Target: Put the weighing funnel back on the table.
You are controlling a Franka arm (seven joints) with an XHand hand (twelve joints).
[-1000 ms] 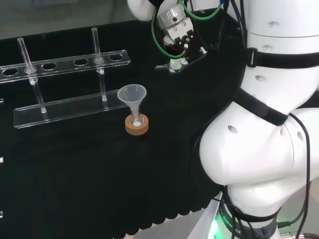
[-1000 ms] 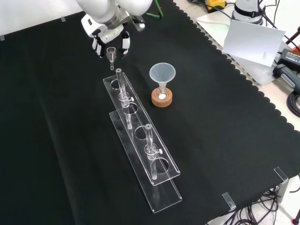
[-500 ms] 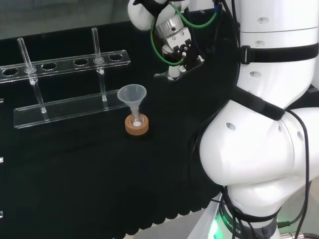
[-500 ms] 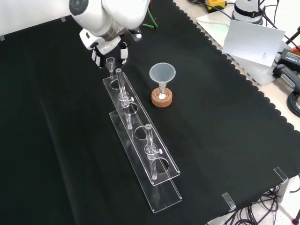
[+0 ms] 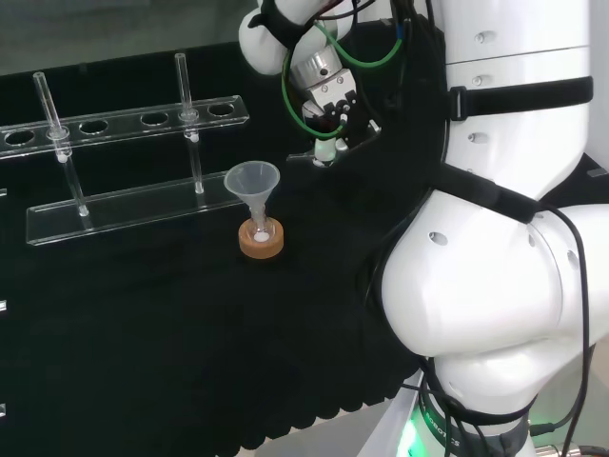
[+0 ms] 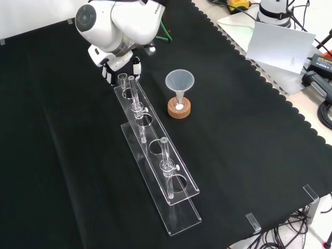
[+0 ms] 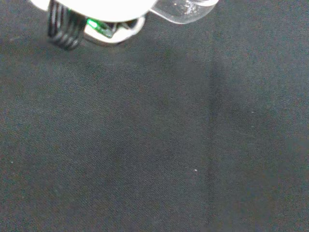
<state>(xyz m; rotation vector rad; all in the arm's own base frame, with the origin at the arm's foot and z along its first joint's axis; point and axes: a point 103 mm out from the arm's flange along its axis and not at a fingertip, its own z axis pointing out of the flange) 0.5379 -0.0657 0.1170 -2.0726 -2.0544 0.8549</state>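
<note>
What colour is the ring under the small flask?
Light brown, like cork; the ring shows best in the front view.

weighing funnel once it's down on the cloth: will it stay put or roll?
Probably rolls a bit: the weighing funnel, pinched in the hand, looks round-mouthed with a thin stem. The black cloth may damp that. It looks clear and small, so likely light, perhaps fragile at the stem.

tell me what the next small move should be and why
Probably lower the hand a little, straight down, until the weighing funnel meets the cloth, then open the fingers. The fingers are curled round it, it seems to hang just above bare cloth, and the tube rack ends close beside it, so sideways drift looks risky.
</note>
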